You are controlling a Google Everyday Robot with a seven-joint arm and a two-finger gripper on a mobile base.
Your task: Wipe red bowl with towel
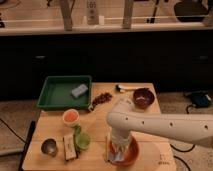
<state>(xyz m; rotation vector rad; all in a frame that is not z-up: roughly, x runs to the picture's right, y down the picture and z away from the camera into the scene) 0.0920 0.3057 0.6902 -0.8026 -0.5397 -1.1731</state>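
**Red bowl**: sits on the wooden table at its near edge, about 6 o'clock on the tabletop, a little right of centre. Only its left, right and lower rim show.

**Towel**: pale cloth, bunched inside the red bowl on its left half.

**Gripper**: pointed down into the red bowl, right over the towel. Whether it is clasping the cloth or merely pressing on it cannot be told.

**Arm**: white, enters from 3 o'clock, bends down over the bowl and covers its far rim.

**Green cup**: at 9 o'clock from the bowl, near it.

**Wrapped bar**: just left of the green cup, lying lengthwise.

**Metal cup**: farther out at 9 o'clock, near the table's left edge.

**White cup with orange contents**: at 10 o'clock from the bowl.

**Reddish-brown scattered bits**: at 11 o'clock, mid-table.

**Dark bowl**: at 1 o'clock, well apart.

**Pale utensil**: at 12 o'clock, by the far edge.

**Green tray**: at 10 o'clock, far left corner, holding a grey-blue block.
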